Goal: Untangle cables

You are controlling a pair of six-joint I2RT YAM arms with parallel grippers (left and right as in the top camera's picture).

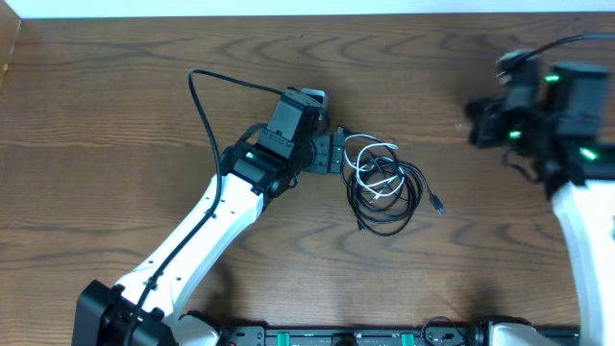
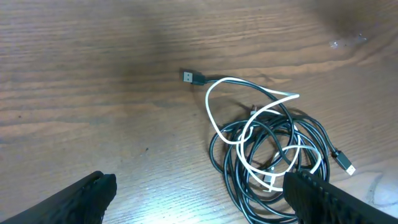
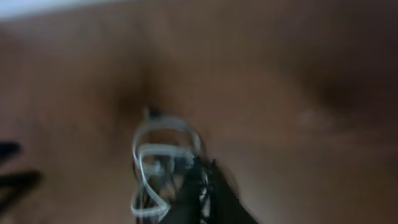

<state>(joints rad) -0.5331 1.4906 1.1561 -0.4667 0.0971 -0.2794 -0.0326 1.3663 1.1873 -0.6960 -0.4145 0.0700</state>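
The cables (image 1: 386, 189) lie in one tangled pile at the table's middle: black loops with a white cord (image 1: 371, 160) woven through them. One black plug (image 1: 438, 205) sticks out to the right. My left gripper (image 1: 343, 152) sits at the pile's left edge, open wide. In the left wrist view the pile (image 2: 273, 163) lies beyond and partly between its fingers (image 2: 87, 200), with a free USB plug (image 2: 189, 77) on the wood. My right gripper (image 1: 473, 123) hovers well to the right of the pile. Its blurred view shows the fingertips (image 3: 205, 177) close together, empty, with white loops (image 3: 148, 167) beyond.
A thick black cord (image 1: 202, 104) arcs from the left arm over the table's left half. A black base rail (image 1: 336, 336) runs along the front edge. The table's far edge (image 1: 307, 13) meets a white surface.
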